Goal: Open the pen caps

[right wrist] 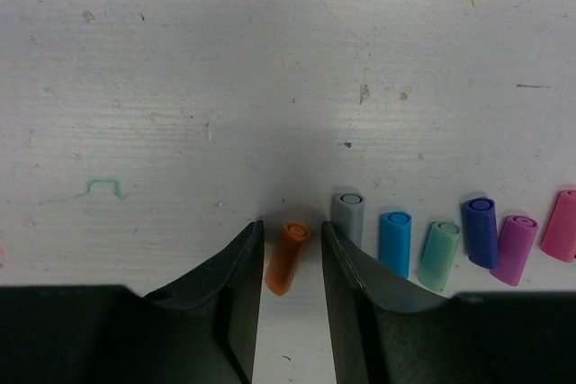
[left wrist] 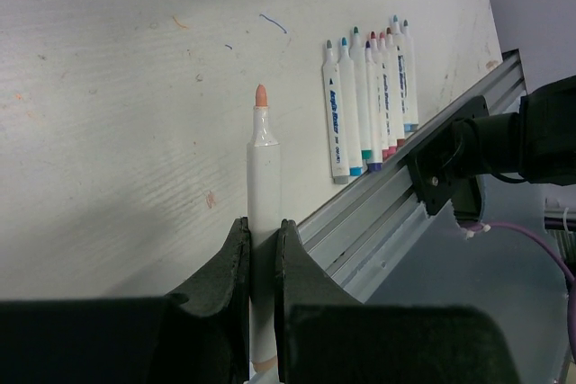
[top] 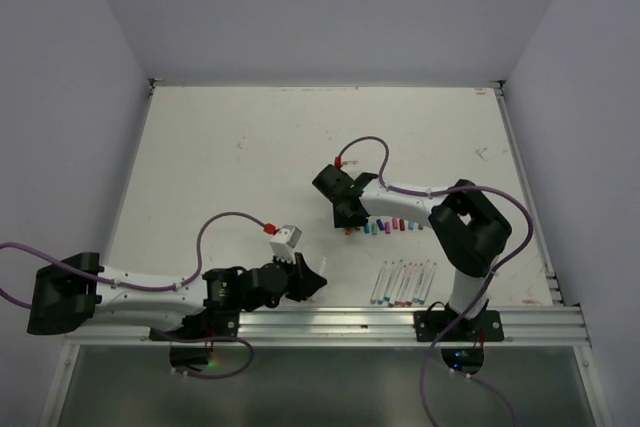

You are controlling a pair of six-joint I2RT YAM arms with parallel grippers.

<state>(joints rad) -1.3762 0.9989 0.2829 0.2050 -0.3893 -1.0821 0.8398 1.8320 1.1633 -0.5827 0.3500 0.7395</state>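
Note:
My left gripper (left wrist: 263,227) is shut on a white pen (left wrist: 264,159) whose bare orange tip points away over the table; it sits near the front rail (top: 305,282). My right gripper (right wrist: 291,224) is open, its jaws standing either side of an orange pen cap (right wrist: 286,256) that lies loose on the table with a gap on each side. To the right of it lie more pen caps in a row: grey (right wrist: 347,215), blue (right wrist: 393,240), teal (right wrist: 438,254), dark blue (right wrist: 480,229), purple (right wrist: 515,245) and pink (right wrist: 562,222). The right gripper (top: 347,219) is at mid-table.
Several uncapped white pens (left wrist: 369,105) lie side by side by the front edge (top: 403,282). The aluminium rail (left wrist: 396,195) runs along the near edge, with the right arm's base (top: 458,322) on it. Pen marks dot the white table (top: 250,157).

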